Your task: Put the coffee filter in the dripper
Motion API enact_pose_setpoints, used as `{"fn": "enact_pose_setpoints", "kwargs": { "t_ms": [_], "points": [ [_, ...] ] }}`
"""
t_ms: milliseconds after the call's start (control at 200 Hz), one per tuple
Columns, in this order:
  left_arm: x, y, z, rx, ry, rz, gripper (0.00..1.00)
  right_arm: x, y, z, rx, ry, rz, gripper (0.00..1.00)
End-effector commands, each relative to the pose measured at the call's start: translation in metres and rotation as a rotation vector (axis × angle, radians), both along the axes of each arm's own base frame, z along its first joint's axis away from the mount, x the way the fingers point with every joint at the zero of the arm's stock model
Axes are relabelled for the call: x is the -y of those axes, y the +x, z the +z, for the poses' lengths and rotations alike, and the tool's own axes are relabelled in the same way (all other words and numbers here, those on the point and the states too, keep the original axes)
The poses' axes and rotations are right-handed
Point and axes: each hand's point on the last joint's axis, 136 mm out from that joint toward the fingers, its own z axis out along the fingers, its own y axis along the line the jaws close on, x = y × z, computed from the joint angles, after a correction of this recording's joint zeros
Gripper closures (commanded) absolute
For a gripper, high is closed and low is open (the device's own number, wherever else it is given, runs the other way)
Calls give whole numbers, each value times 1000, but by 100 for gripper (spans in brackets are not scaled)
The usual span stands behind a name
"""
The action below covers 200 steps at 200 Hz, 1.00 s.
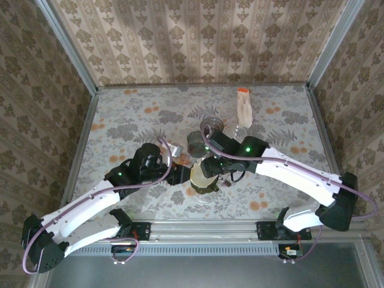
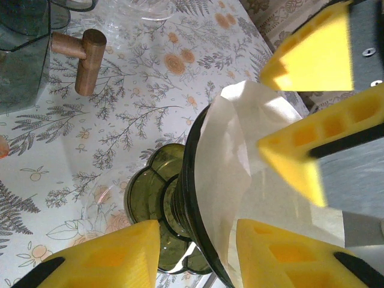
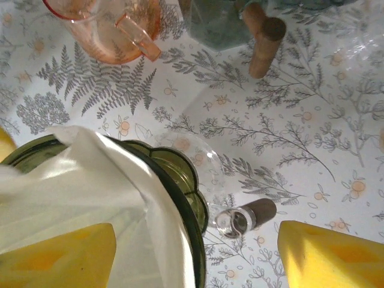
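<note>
Damask-patterned wallpaper [image 1: 198, 42] surrounds a floral-clothed table [image 1: 138, 114] on three sides

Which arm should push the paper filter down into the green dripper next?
Right, probably. The right gripper is open and already at the filter, while the left gripper is partly open around the dripper's rim.

The left arm [image 1: 90, 207] sweeps from its base at the lower left up and to the right in a low bow, its elbow far out to the side and the left wrist [image 1: 147, 162] pointing right. The right arm [image 1: 300, 174] mirrors it from the lower right, the right wrist [image 1: 249, 147] pointing left and down. The two grippers meet almost tip to tip. The left gripper [image 2: 198, 227] has its yellow fingers [image 2: 108, 258] set fairly close; whether they pinch is unclear. The right gripper [image 3: 197, 231] has its jaws spread wide.
</note>
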Motion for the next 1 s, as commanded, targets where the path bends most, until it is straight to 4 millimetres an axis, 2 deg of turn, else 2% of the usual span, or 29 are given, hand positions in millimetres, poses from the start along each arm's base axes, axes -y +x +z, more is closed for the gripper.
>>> {"fn": "enact_pose_setpoints", "kwargs": {
  "t_ms": [0, 155, 335, 390, 505, 670, 785, 995],
  "points": [
    [-4, 0, -8, -14, 19, 7, 60, 23, -11, 9, 9, -19, -39, 30],
    [-4, 0, -8, -15, 19, 7, 60, 31, -20, 6, -8, -14, -40, 36],
    [-3, 0, -9, -17, 17, 9, 60, 24, -25, 1, -23, 11, -12, 38],
    [-4, 0, -10, -17, 20, 10, 60, 23, -26, 0, -22, 13, -5, 42],
    [-4, 0, -11, -21, 24, 12, 60, 25, -26, -4, -23, -1, 2, 48],
    [-4, 0, -10, -18, 22, 14, 60, 27, -27, -6, -23, -7, 0, 51],
    [-5, 0, -9, -17, 18, 19, 59, 27, -26, -5, -17, -5, -5, 51],
    [-6, 1, 0, -2, -6, 26, 51, 24, -24, -1, -7, 8, -5, 49]
  ]
}}
